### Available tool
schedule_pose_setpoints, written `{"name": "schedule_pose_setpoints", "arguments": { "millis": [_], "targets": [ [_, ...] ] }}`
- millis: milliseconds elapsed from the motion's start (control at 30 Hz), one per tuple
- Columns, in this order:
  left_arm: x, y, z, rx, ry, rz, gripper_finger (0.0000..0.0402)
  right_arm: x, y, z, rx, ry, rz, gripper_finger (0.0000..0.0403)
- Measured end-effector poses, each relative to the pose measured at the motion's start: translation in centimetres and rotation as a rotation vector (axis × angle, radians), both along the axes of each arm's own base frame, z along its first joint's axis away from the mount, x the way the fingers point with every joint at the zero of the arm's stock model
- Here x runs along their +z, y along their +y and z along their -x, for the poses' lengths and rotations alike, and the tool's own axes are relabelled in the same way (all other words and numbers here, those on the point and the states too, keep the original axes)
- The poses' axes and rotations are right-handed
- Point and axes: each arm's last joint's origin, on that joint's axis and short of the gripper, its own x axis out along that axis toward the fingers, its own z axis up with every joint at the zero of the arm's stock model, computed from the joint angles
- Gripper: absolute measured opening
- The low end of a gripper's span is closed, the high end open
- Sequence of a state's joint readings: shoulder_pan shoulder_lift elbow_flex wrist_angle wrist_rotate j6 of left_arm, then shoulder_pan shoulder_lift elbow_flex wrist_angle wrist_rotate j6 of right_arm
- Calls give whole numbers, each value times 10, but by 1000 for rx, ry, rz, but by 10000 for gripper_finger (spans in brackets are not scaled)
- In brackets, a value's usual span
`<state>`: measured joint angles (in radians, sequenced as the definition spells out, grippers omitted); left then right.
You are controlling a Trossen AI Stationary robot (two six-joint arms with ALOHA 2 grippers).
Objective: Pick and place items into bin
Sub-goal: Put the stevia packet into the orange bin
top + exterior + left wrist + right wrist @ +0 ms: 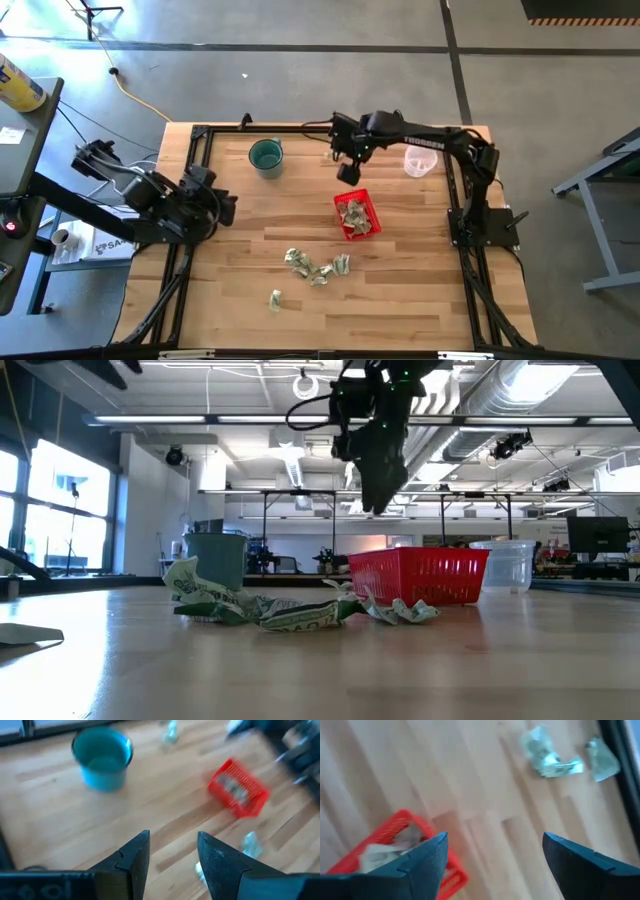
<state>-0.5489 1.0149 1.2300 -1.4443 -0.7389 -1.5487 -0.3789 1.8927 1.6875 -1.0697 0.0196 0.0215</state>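
Wrappers lie bunched on the desk, so your right pincer, fingers apart above the red basket, could grab two and drop one.

1. The basket sits near the middle of the tabletop, with several wrappers in it.
2. More loose pieces lie on the tabletop just in front of it.
3. Behind it to the left stands one cup, behind to the right another cup.
4. The right gripper hangs just behind the basket; the left gripper is far left.
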Motion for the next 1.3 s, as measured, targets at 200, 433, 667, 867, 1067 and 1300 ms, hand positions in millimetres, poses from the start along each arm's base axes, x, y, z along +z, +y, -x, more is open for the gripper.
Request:
{"name": "schedule_pose_setpoints", "arguments": {
  "millis": [200, 433, 667, 867, 1067, 1300],
  "targets": [
    [-39, -9, -5, 14, 126, 192, 198, 3, 8, -4, 38, -17, 30, 302],
    [-67, -31, -37, -61, 45, 293, 198, 1, 39, -8, 4, 72, 105, 300],
    [-104, -58, -70, -96, 250, 424, 198, -2, 75, 5, -45, 268, 78, 300],
    [-131, -94, -95, -152, 232, 553, 198, -2, 95, 13, 9, 382, 110, 300],
    [-153, -124, -107, -22, 153, 683, 198, -2, 87, 16, 82, 423, 129, 300],
    [-182, -151, -121, 77, 169, 797, 198, 1, 79, 18, 136, 440, 174, 300]
  ]
}}
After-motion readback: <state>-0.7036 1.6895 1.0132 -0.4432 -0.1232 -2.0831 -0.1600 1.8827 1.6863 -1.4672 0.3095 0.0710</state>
